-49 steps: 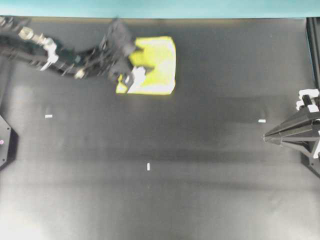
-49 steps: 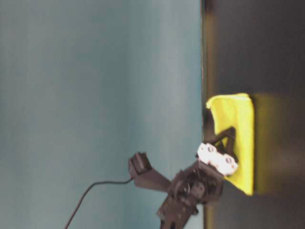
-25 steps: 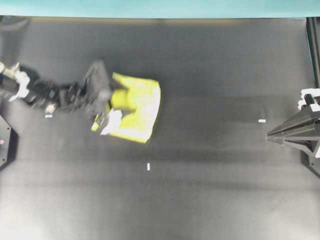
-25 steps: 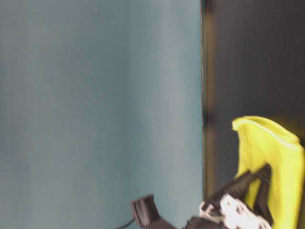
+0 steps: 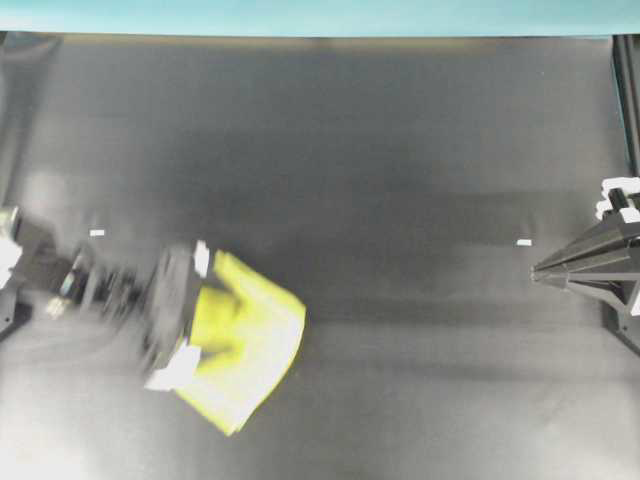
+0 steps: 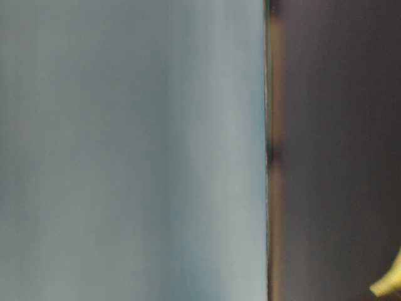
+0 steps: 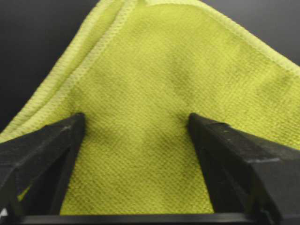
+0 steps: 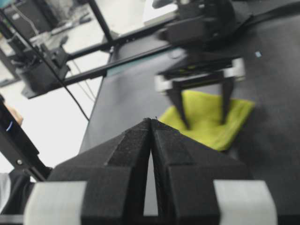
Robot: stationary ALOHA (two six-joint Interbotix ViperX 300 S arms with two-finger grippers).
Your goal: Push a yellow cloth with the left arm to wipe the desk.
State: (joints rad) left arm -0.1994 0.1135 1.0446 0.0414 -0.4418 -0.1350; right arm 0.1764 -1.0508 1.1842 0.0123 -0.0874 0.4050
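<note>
The yellow cloth (image 5: pixel 265 340) lies flat on the black desk (image 5: pixel 400 180), near its front left in the overhead view. My left gripper (image 5: pixel 232 328) is open, with both fingertips spread and pressed down on the cloth. In the left wrist view the cloth (image 7: pixel 164 61) fills the frame and the black fingers (image 7: pixel 42 145) rest on it, gripper (image 7: pixel 136 117) wide apart. My right gripper (image 5: pixel 532 274) is shut and empty at the desk's right edge. The right wrist view shows its closed tips (image 8: pixel 151 121), with the cloth (image 8: pixel 239 112) and left gripper (image 8: pixel 205 121) beyond. Only a cloth corner (image 6: pixel 388 285) shows at table level.
Small white tape marks (image 5: pixel 97 233) (image 5: pixel 523 242) lie on the desk. A teal strip (image 5: pixel 320 15) runs along the far edge. A black frame rail (image 5: pixel 625 100) stands at the right side.
My left gripper has swept the cloth from the far edge down toward the front left of the desk, and the cloth has turned. The right arm has not moved.
</note>
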